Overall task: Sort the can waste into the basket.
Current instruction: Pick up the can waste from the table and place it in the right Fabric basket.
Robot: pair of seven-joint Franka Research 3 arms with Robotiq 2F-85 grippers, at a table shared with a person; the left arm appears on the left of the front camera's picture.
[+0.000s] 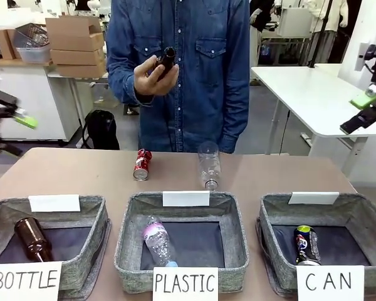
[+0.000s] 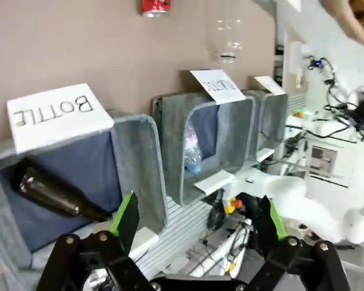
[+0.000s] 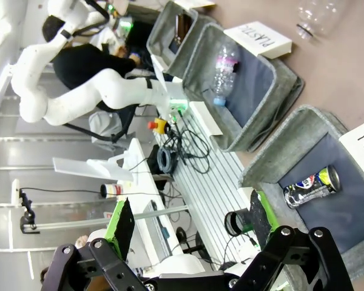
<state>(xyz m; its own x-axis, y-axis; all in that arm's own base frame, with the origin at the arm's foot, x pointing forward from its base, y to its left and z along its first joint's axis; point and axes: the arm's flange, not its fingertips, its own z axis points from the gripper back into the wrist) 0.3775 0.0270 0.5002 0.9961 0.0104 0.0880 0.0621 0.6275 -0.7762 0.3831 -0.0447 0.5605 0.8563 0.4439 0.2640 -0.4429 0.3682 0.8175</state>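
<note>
Front view: crushed red can lying on its side on the bare table, beyond the row of baskets. Well apart from both grippers, and somewhat nearer the left one. Just beside it, a clear plastic bottle, not touching. Dark blue can already down inside the CAN basket, below and ahead of the right gripper.

Left gripper spread wide, nothing between the green pads, raised off the table. BOTTLE basket close ahead of it, PLASTIC basket further on, red can far ahead past both. Right gripper likewise spread and empty, hanging high off the table's side.

Handling, as a judgement: red can probably very light, thin-walled and already dented. Painted metal likely slick against the pads. Crushed shape less prone to rolling than a round one, but easy to knock along the table. Best pinched from above across the narrow crumpled middle of the body, jaws square to its long axis, keeping off the hard end rims. Moderate squeeze enough; more denting no harm.

Beyond the table, a person's hand holding a brown bottle, far ahead of both grippers and not part of this sort.
</note>
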